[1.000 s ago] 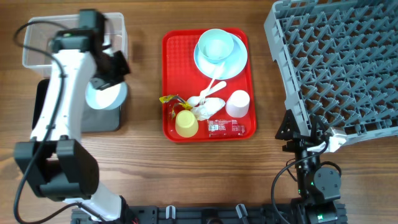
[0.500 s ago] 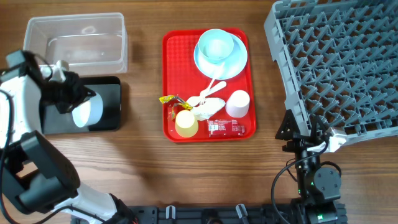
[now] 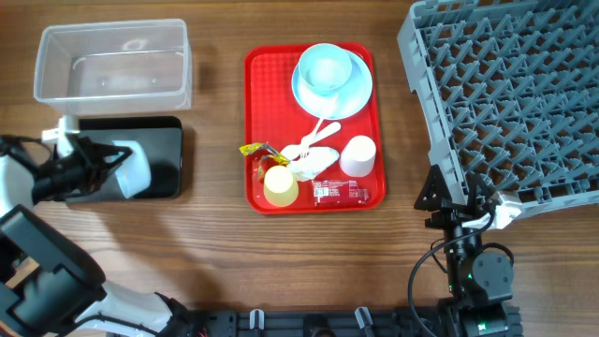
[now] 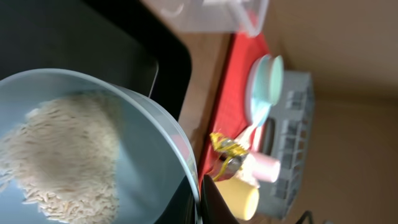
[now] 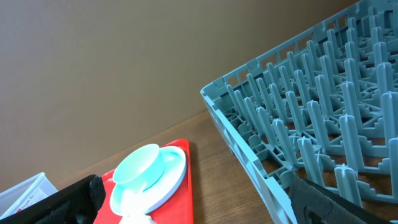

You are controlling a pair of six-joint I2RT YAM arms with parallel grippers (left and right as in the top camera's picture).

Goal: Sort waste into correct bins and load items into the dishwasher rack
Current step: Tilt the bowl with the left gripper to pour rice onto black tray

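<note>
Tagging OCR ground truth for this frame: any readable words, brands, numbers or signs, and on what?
Nothing legible in any view.
small red wrapper: pale printed marks, too small to read.
small yellow wrapper: no print can be made out.

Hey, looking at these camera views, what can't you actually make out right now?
Overhead: rice inside the light blue bowl, hidden because the bowl lies tilted sideways over the black tray.
Left wrist: the left gripper meeting the bowl's rim, cut off by the bottom edge.
Overhead: print on the red wrapper, too small.
Right wrist: most of the red tray, cut off by the bottom edge.
</note>
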